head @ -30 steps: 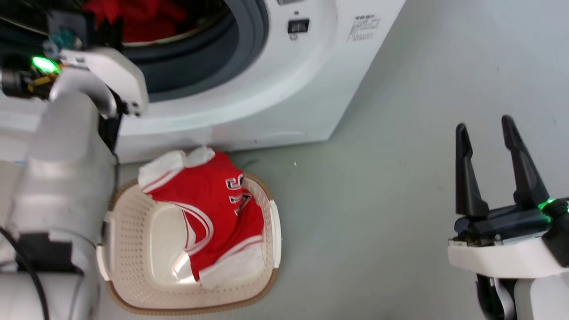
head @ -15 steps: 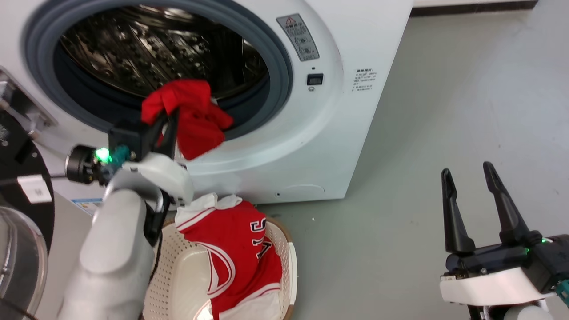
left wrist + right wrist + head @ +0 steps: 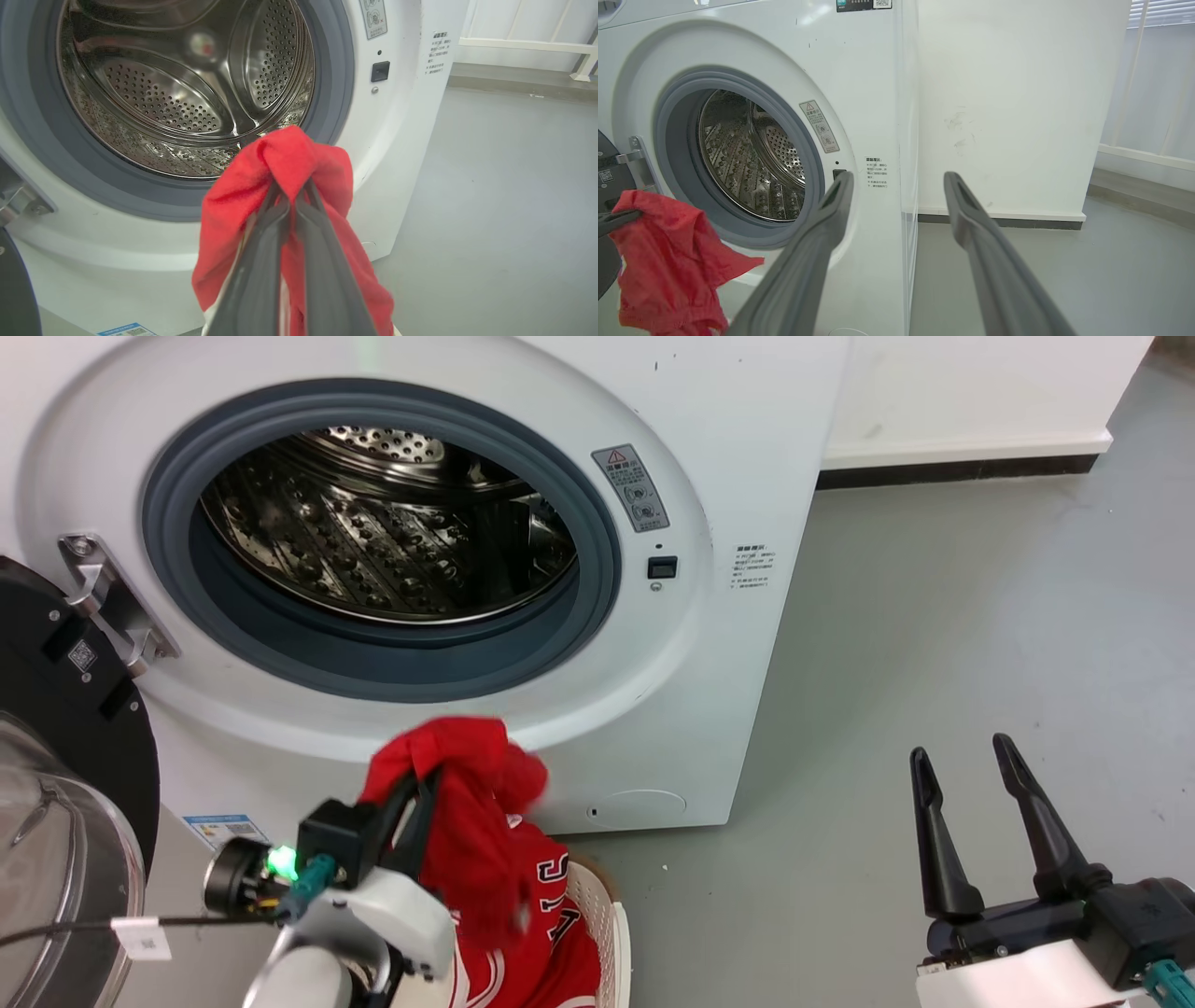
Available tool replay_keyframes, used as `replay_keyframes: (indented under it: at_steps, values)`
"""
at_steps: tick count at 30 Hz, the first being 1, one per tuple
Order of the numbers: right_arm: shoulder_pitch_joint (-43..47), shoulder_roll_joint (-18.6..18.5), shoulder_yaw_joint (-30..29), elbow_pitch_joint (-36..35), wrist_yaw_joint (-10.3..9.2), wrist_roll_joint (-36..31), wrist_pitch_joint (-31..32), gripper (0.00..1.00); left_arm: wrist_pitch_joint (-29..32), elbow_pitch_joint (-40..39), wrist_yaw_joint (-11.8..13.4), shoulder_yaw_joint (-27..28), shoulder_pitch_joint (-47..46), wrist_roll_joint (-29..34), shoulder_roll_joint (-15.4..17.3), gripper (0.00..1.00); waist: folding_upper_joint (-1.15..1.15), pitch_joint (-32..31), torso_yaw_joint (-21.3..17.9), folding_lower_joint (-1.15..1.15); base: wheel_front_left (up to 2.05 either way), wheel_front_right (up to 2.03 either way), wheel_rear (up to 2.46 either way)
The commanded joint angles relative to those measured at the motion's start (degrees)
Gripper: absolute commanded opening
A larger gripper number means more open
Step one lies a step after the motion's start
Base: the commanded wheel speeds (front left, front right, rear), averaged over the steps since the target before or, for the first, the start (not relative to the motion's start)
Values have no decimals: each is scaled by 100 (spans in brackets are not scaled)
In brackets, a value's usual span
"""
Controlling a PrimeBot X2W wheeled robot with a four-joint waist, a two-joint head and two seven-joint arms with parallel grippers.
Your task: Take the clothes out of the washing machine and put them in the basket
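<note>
Garment (image 3: 467,840) pinched in left gripper (image 3: 422,782), hangs above basket (image 3: 614,938). Rec: centre over basket, lower before release so cloth clears rim. Right gripper (image 3: 962,749) spread, empty.

I read only a warning triangle on a sticker (image 3: 632,488) on the washing machine (image 3: 747,448); the jersey (image 3: 569,957) lettering was too crumpled.
</note>
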Motion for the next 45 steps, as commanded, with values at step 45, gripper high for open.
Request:
replay_keyframes:
  at_steps: [45]
  values:
    - [-1720,6,-374,-485,-5,50,-12,100,-333,5345,-130,-939,-2584,-44,-314,0,0,3597,-335,1,0,0,0]
